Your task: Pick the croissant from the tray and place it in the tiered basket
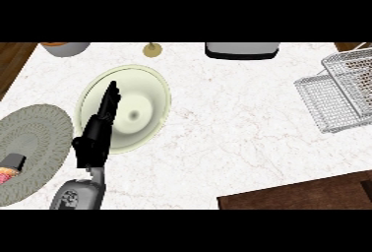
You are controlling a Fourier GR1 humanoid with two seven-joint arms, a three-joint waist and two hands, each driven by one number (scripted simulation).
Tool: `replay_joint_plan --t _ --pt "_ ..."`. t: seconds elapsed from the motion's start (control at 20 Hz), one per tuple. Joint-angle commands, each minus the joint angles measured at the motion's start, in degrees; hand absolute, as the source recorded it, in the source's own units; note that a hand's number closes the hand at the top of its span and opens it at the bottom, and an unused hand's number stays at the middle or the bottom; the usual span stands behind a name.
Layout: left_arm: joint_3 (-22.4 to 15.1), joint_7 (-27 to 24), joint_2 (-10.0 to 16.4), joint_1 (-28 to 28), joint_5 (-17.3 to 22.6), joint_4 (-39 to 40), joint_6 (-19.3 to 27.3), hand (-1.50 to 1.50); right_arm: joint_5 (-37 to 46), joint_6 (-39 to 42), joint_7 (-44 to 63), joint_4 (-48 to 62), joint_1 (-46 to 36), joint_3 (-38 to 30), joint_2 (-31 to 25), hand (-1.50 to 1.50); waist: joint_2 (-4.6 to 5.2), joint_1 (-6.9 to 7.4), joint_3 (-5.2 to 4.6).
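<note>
A pale green round tray [141,106] lies on the marble counter at centre left, with a small dark spot near its middle. No croissant shows anywhere; one could be hidden under the hand. My left hand [98,133] stands over the tray's left part, seen edge-on, open, with its fingers straight and pointing toward the far rim. Nothing shows in it. The white wire tiered basket [338,91] stands at the far right, well apart from the hand. My right hand is out of the picture.
A grey woven mat [33,147] at the left edge carries a small pink and dark item [10,166]. Along the back stand a pot [64,47], a small gold object [152,49] and a grey appliance [241,50]. A dark wooden block [305,194] fills the lower right.
</note>
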Motion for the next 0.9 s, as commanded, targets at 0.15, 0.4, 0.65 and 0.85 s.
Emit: replay_joint_plan --t 0.15,0.4,0.65,0.85 --pt "1.5 1.7 2.1 -0.1 2.2 -2.2 -2.3 0.0 8.1 -8.2 -4.4 14.5 -9.0 6.6 -0.4 1.5 0.02 0.48 0.0" --pt "-1.1 0.3 -0.9 0.3 -0.4 -0.1 0.3 0.0 11.6 -13.9 -17.9 27.7 -7.6 5.3 -5.4 1.5 0.03 0.11 0.04" --pt "-2.1 0.8 -1.0 -0.5 -0.7 -0.3 1.3 0.0 7.1 -16.4 -9.9 36.2 -10.4 0.1 3.0 -1.5 0.26 0.68 0.09" --pt "1.2 -4.4 0.3 0.6 0.8 3.6 -0.2 0.0 3.1 -14.9 -15.6 40.7 -11.6 -2.7 2.2 -1.5 0.11 -0.11 0.04"
